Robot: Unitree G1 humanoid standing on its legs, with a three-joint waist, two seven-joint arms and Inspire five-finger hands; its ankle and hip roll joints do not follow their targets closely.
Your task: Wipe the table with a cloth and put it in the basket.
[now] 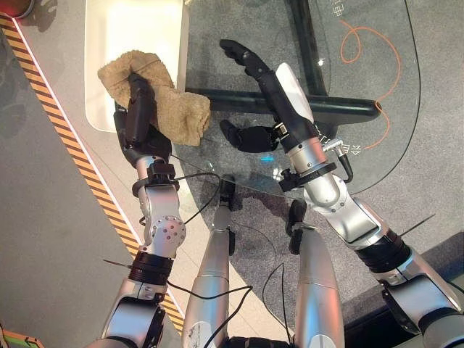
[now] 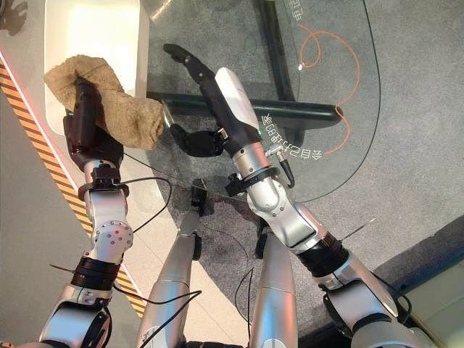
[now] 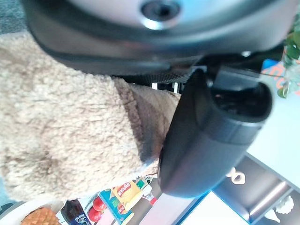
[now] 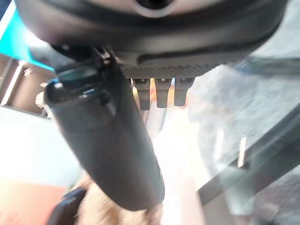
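Cloth, tan terry, looks soft and light; my left hand clutches its middle at ten o'clock; right hand flat, empty.

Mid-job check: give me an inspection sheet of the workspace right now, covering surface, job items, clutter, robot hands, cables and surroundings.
Surface: glass table, dark frame beneath.
Job's things: tan cloth at the table's left edge; white basket on the table beside it.
Clutter: bottle, red fruit and snack packets beyond the cloth.
Grippers: left robot hand curled on the cloth; right robot hand open, fingers straight, above the glass.
Cables: black cables at the arms.
Surroundings: grey floor, striped tape at left.
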